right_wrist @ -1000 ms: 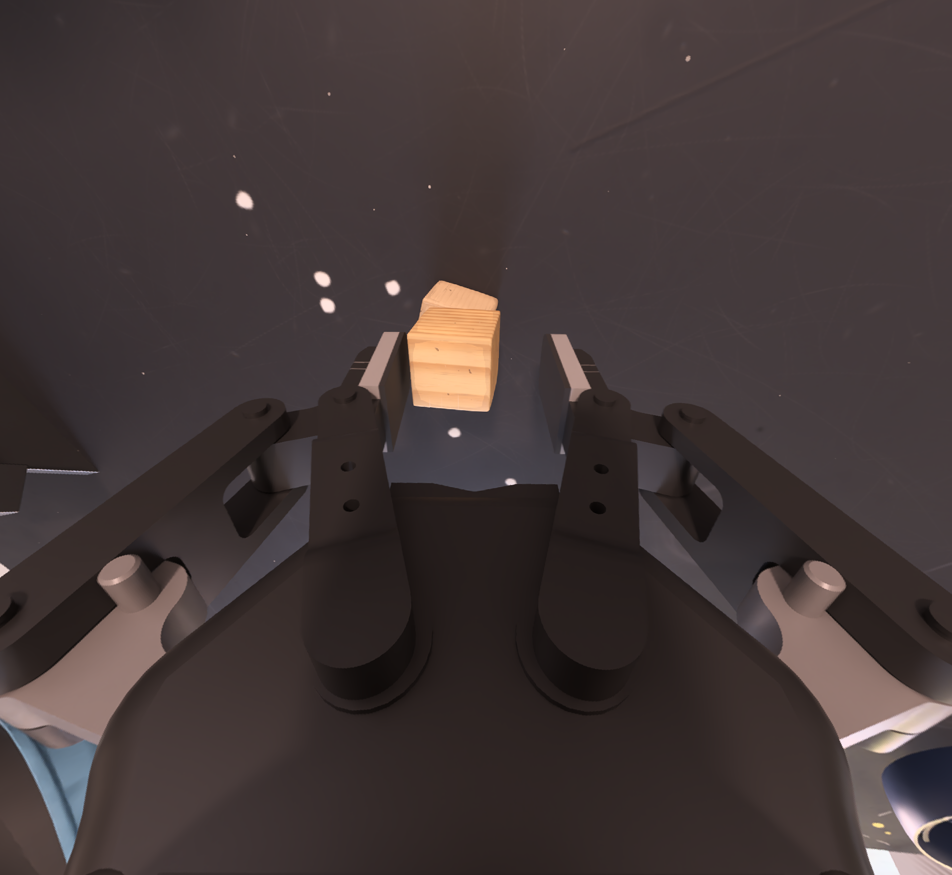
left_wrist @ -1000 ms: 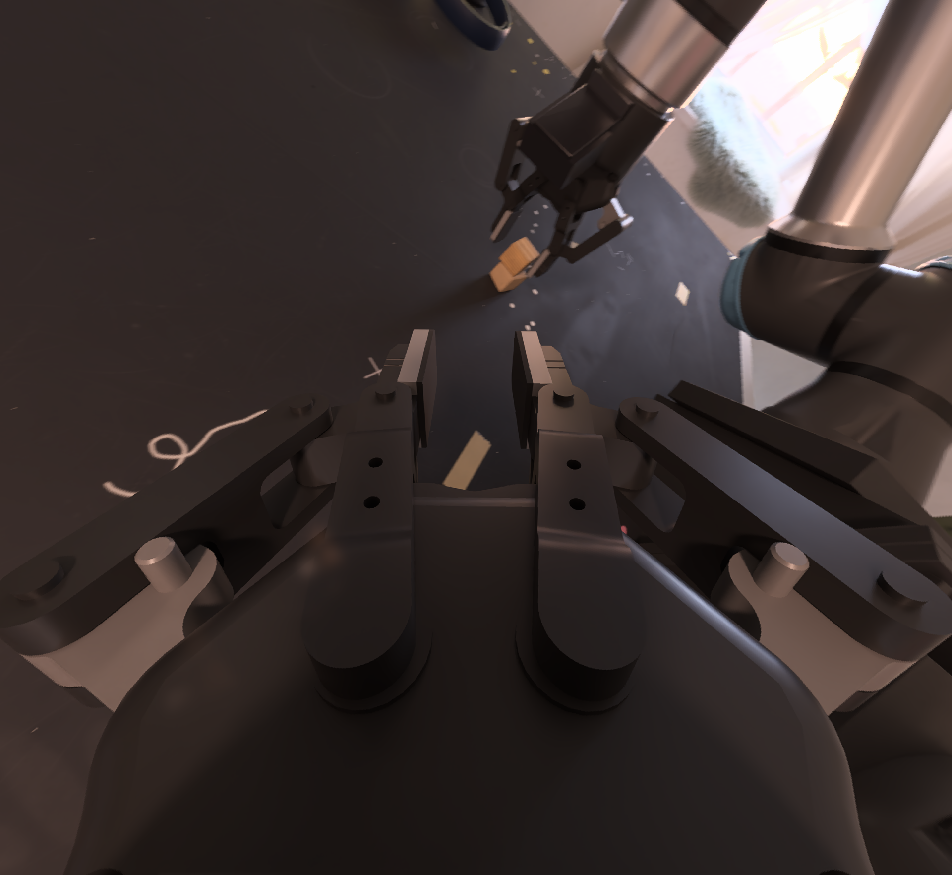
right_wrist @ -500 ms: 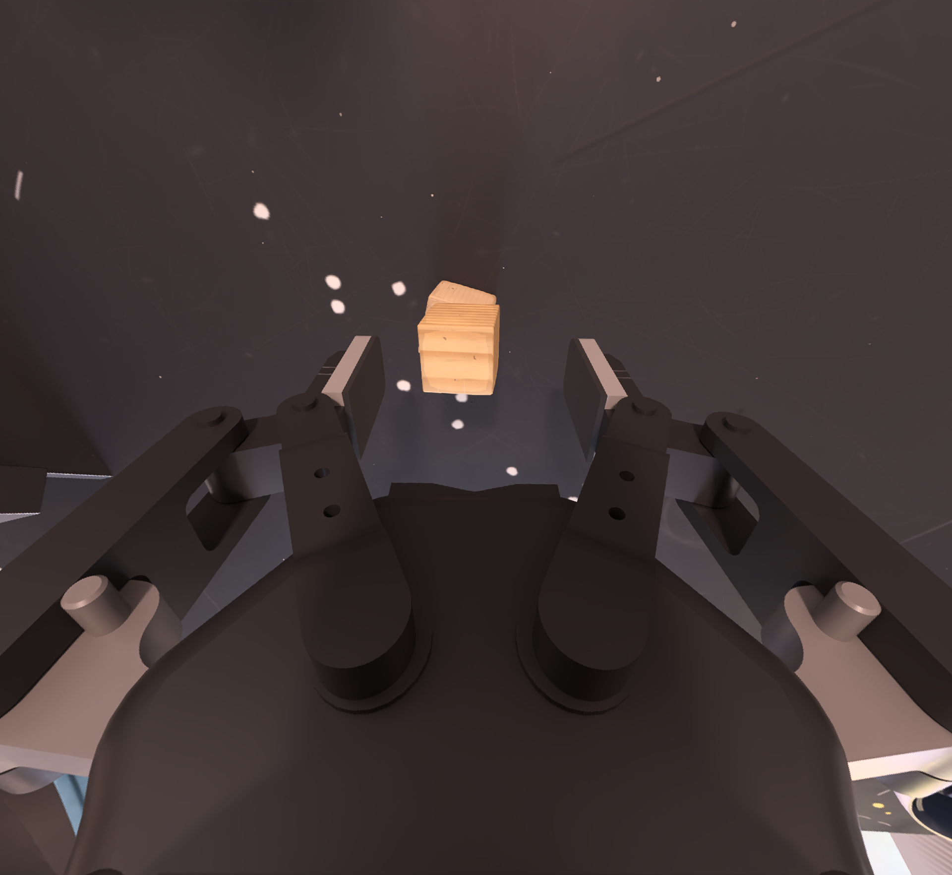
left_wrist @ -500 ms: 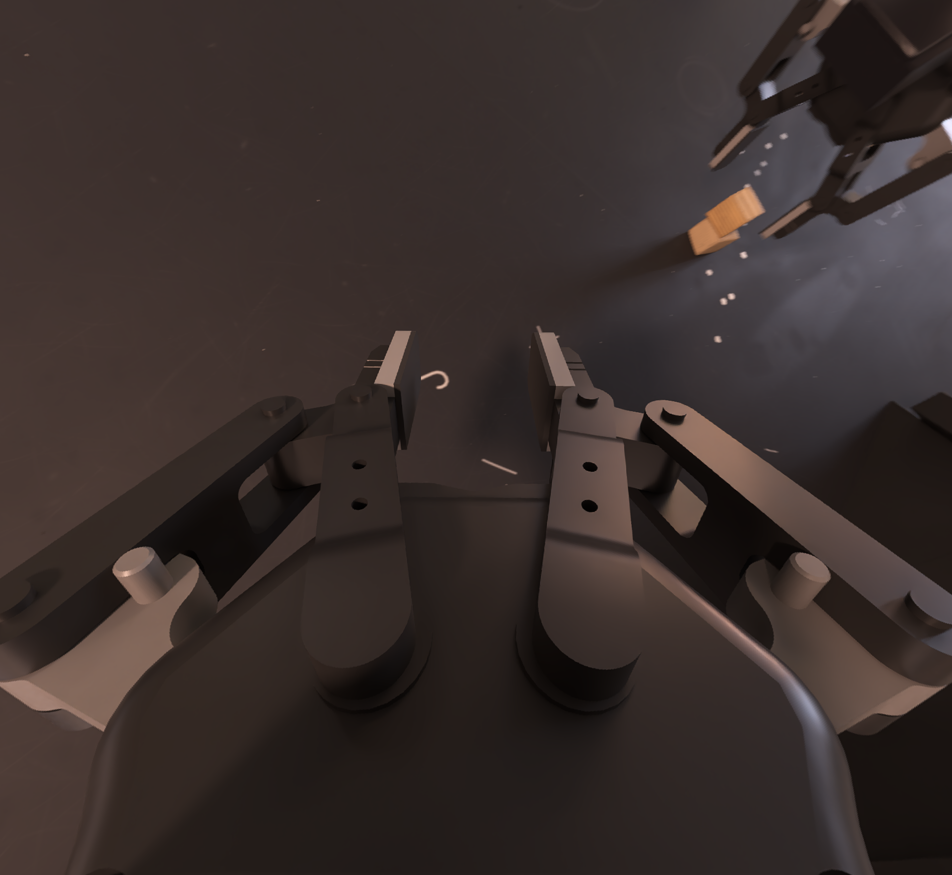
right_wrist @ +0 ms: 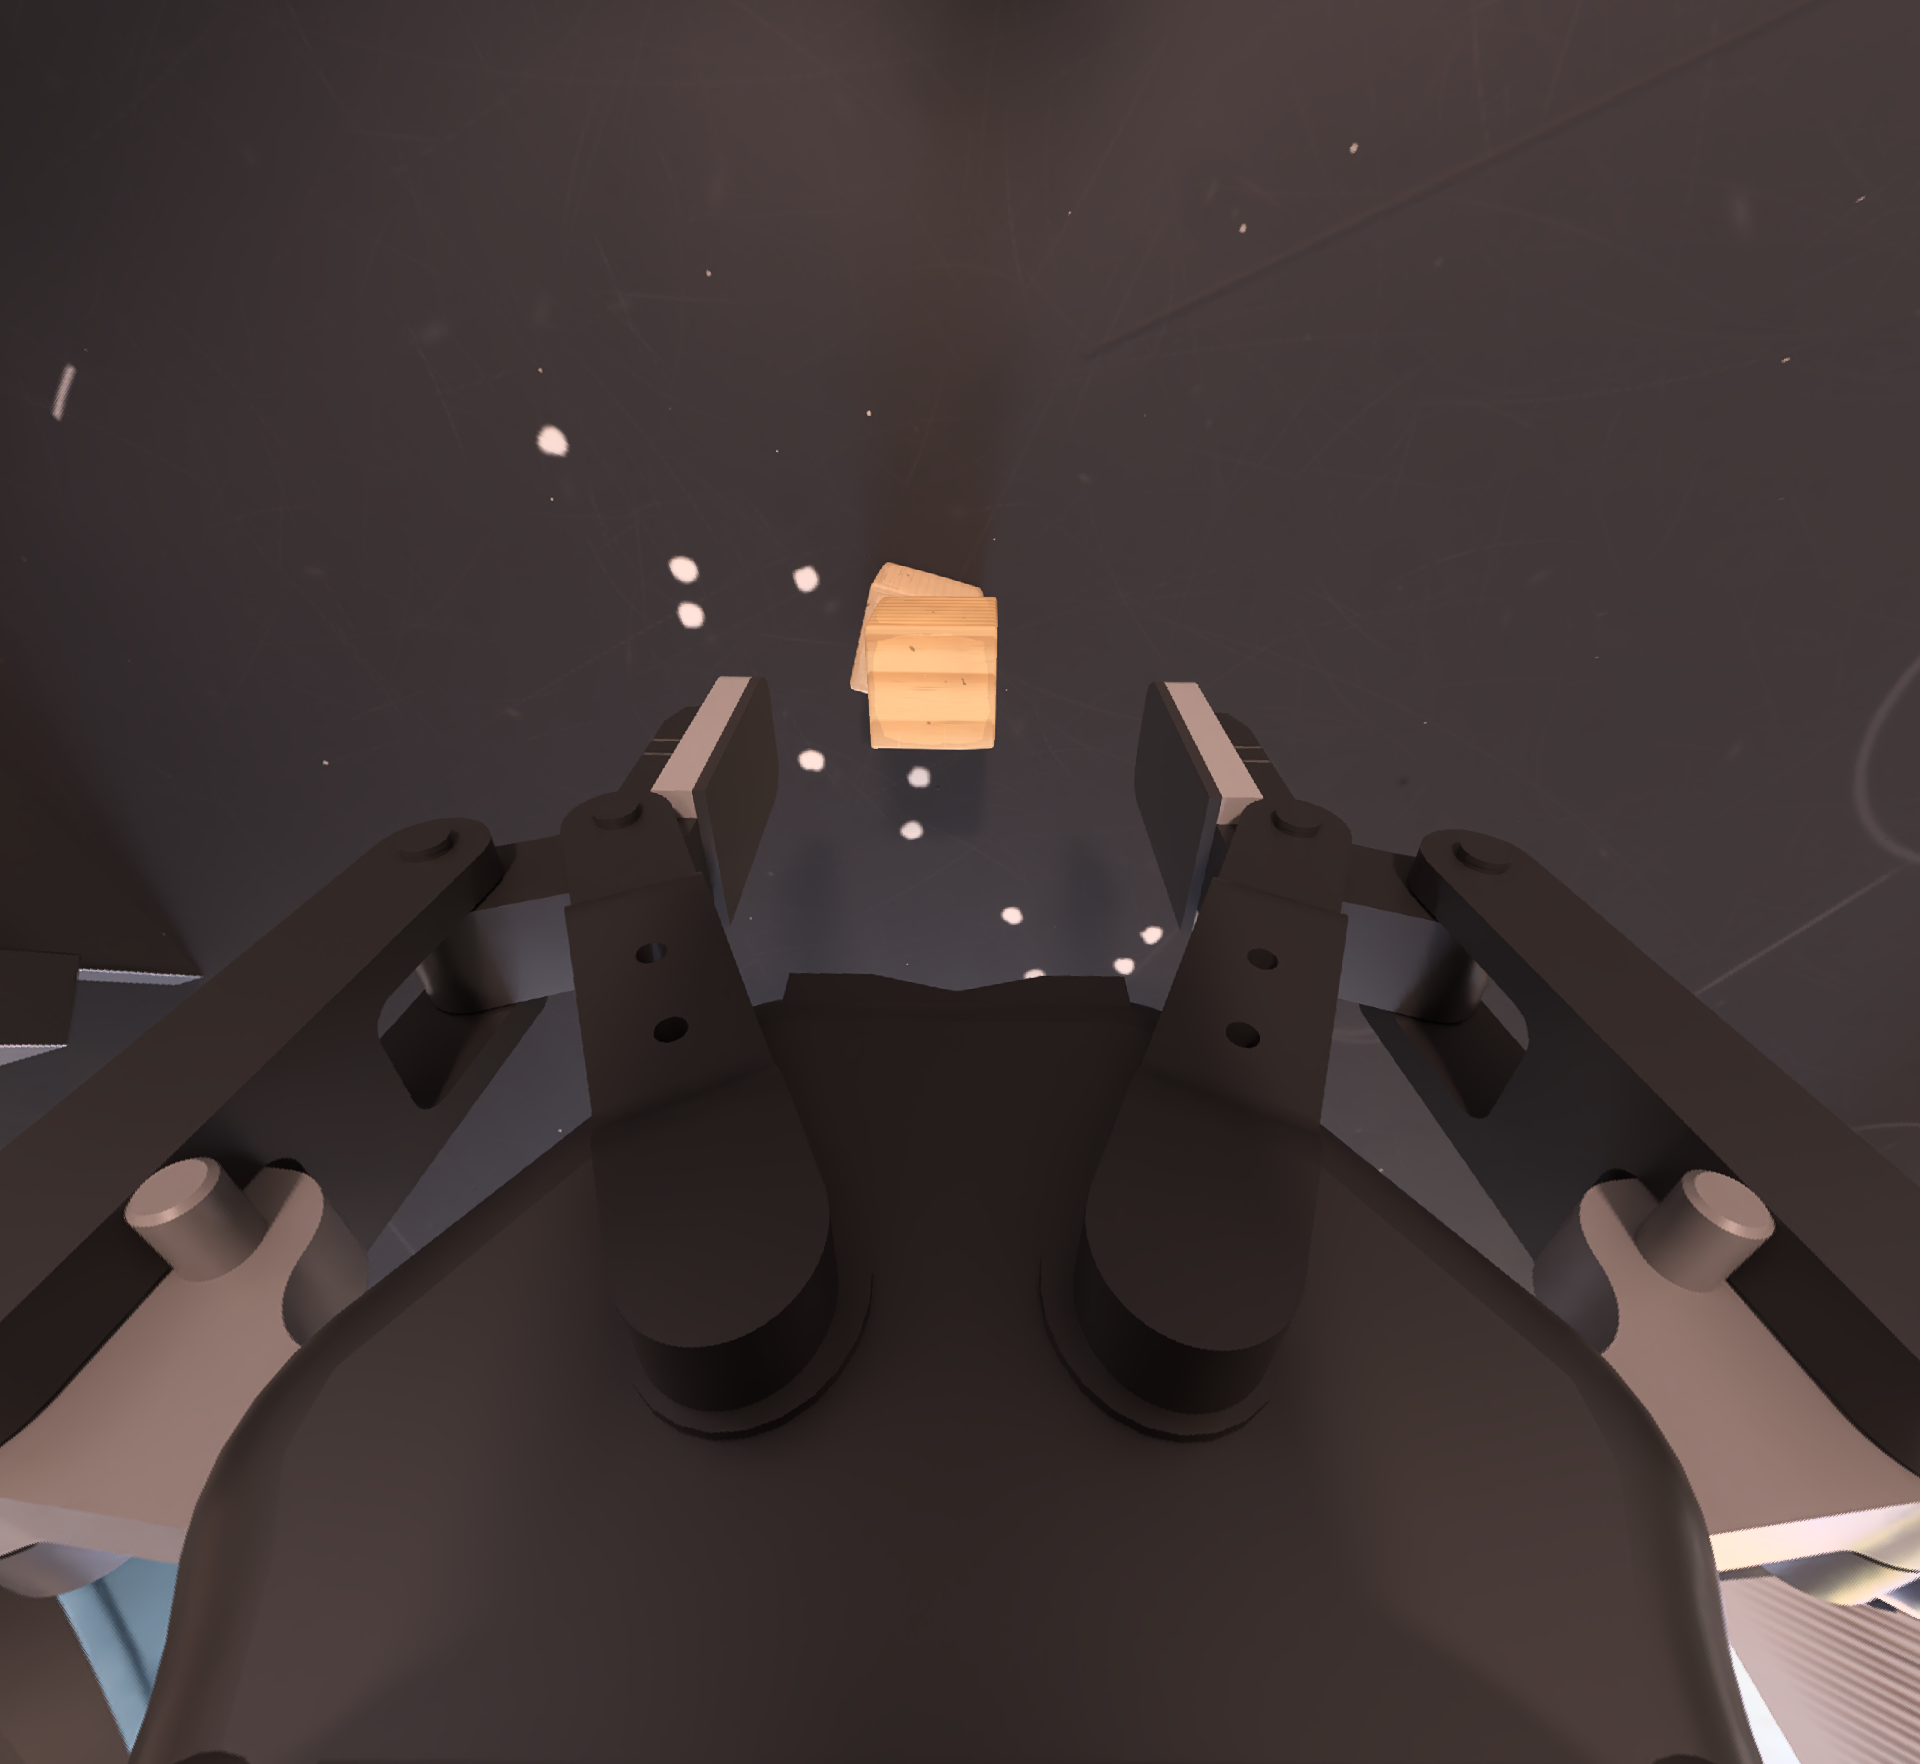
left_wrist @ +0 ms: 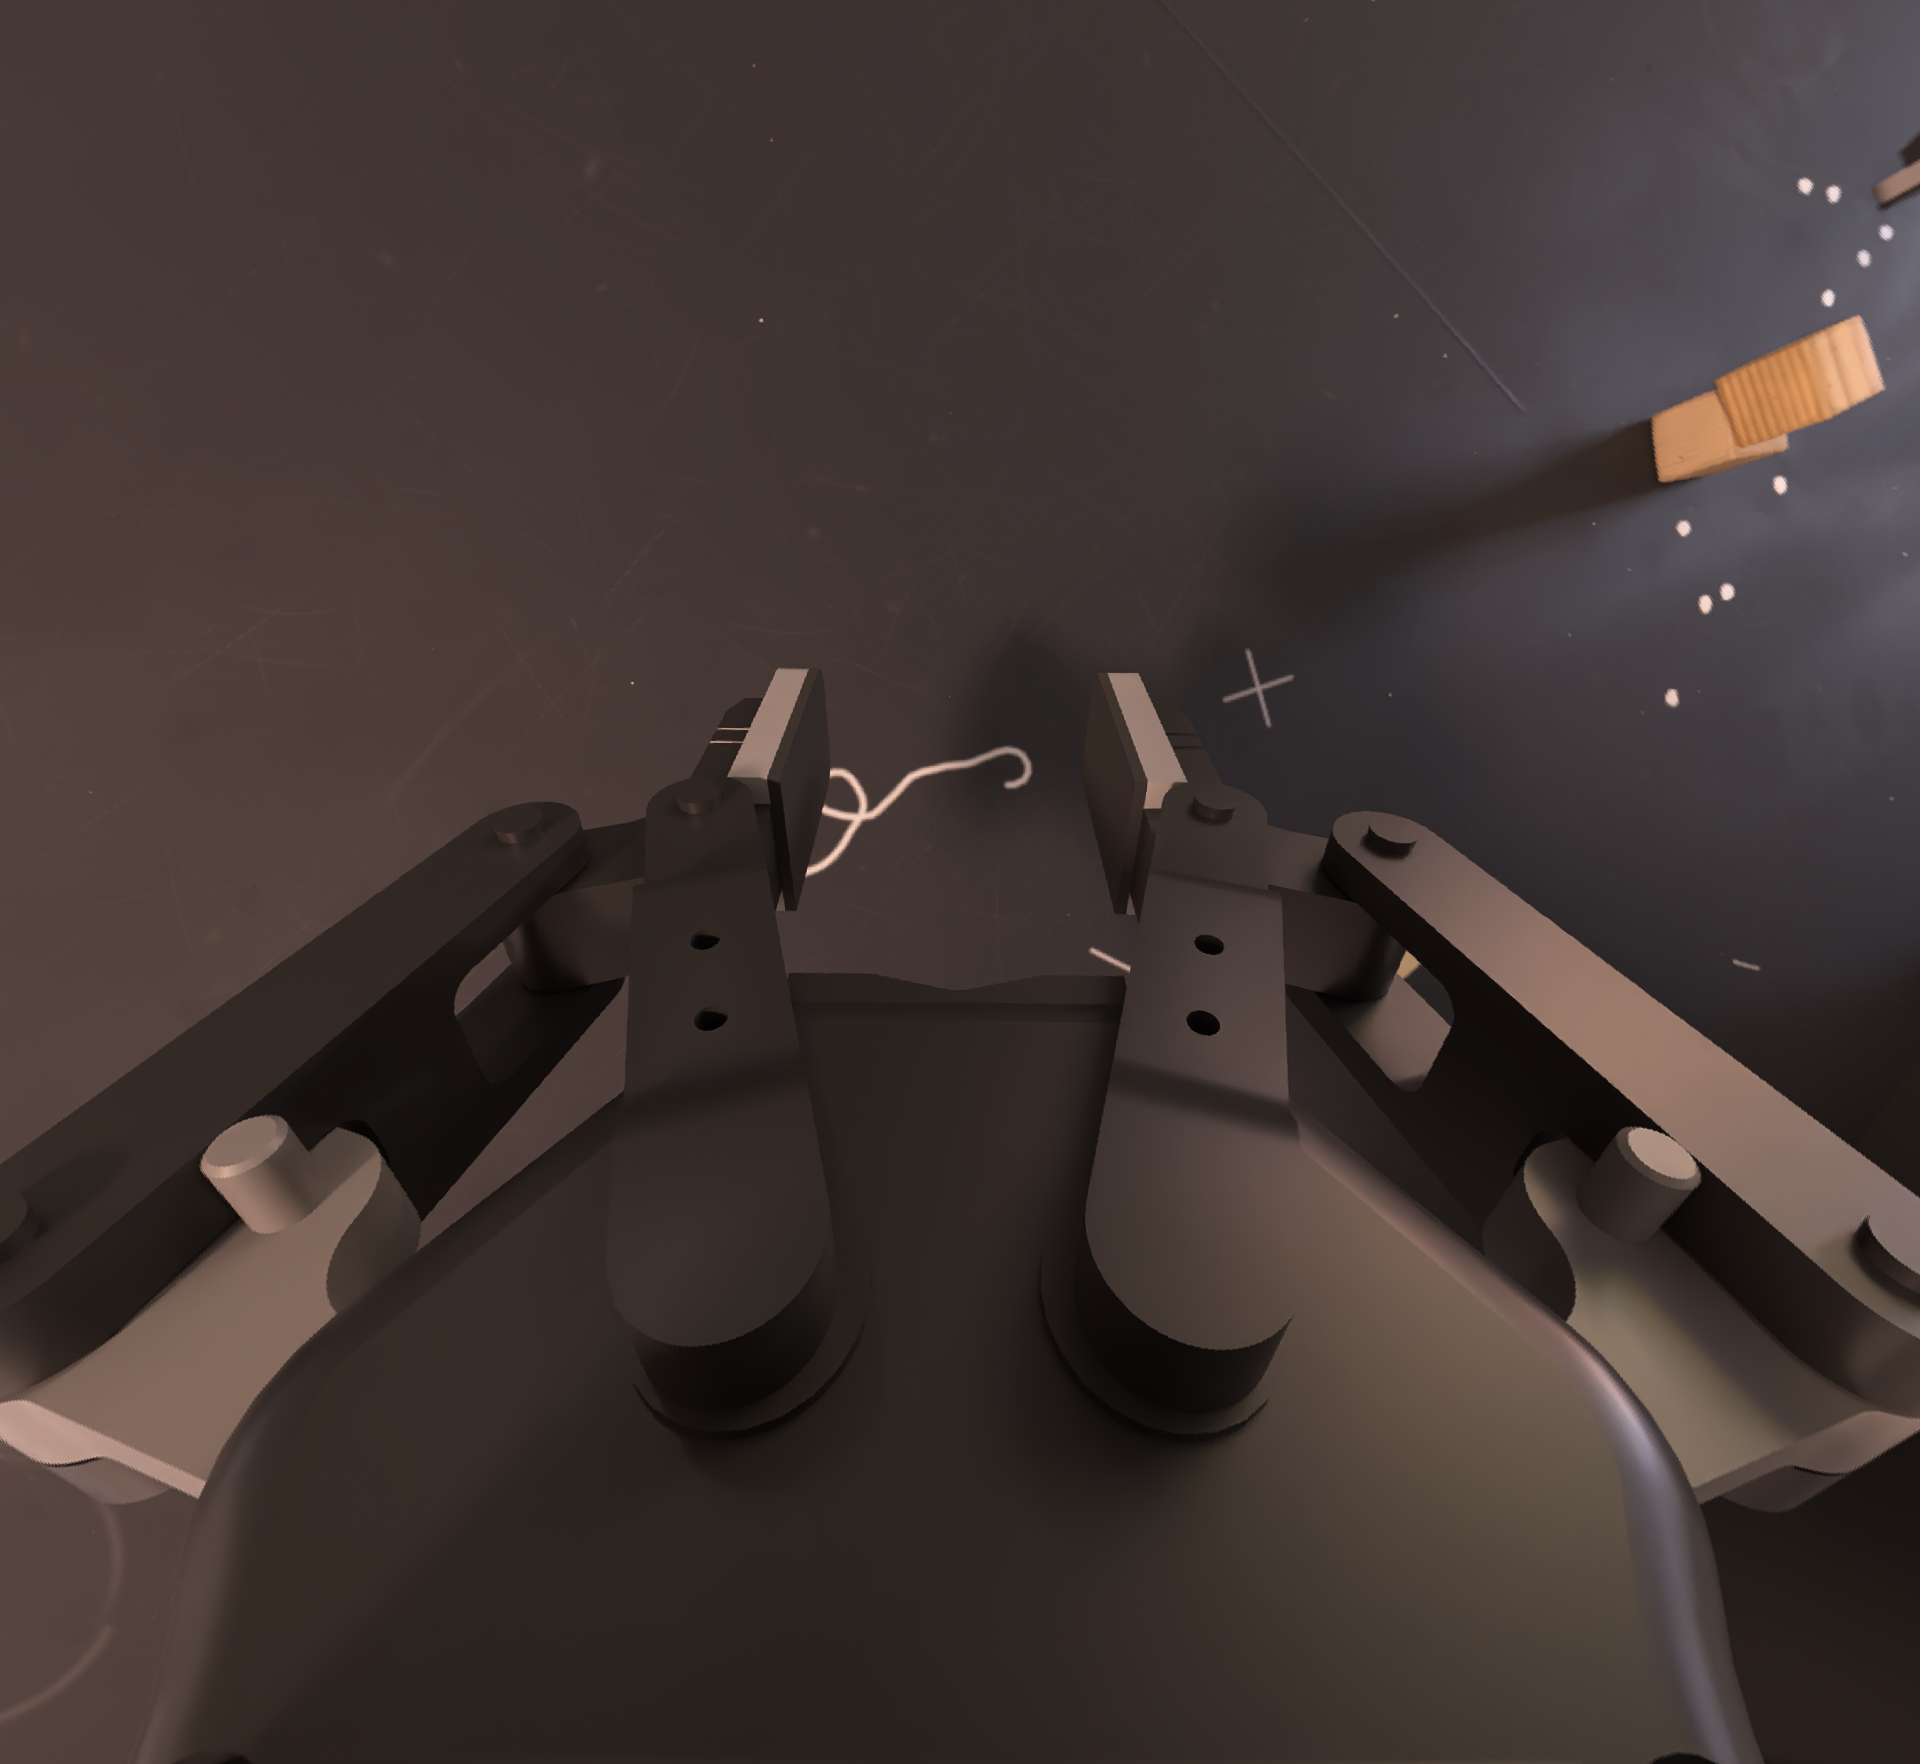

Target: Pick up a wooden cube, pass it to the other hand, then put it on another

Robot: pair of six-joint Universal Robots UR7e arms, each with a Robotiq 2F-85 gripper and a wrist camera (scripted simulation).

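Observation:
Two wooden cubes stand stacked on the dark table. In the right wrist view the top cube [right_wrist: 932, 675] sits slightly askew on the lower cube [right_wrist: 914, 584], which shows only at its far edge. My right gripper [right_wrist: 956, 758] is open and empty, raised above the stack, fingers clear of it. In the left wrist view the top cube [left_wrist: 1797, 393] and lower cube [left_wrist: 1694, 452] show at the far right. My left gripper [left_wrist: 956, 769] is open and empty, over bare table well left of the stack. A tip of the right gripper's finger [left_wrist: 1899, 210] shows at the right edge.
The dark table [left_wrist: 623, 260] has white chalk marks: a squiggle [left_wrist: 914, 795], a cross [left_wrist: 1259, 688] and dots [left_wrist: 1714, 597]. White dots [right_wrist: 686, 592] also lie around the stack in the right wrist view.
My right gripper opened wider and drew back up from the stack; the top cube stays on the lower one. My left gripper swung left and away, so the stack moved to its view's right edge.

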